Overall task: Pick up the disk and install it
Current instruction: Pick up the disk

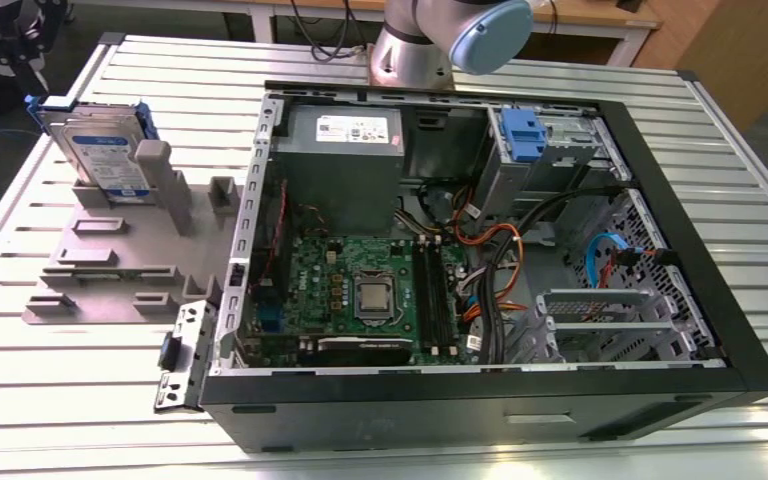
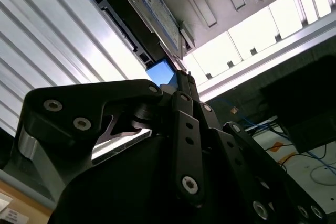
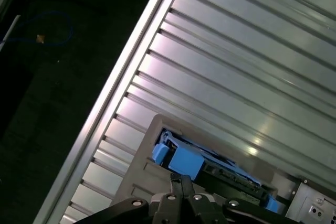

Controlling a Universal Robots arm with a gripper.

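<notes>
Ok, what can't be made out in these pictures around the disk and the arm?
Exterior view: the arm is cut off by the top edge, and the grey stand hides the lower end of the disk.
Second wrist view: the gripper covers part of the disk.
First wrist view: the disk is edge-on, so its label is out of sight, and the gripper covers part of it.
</notes>
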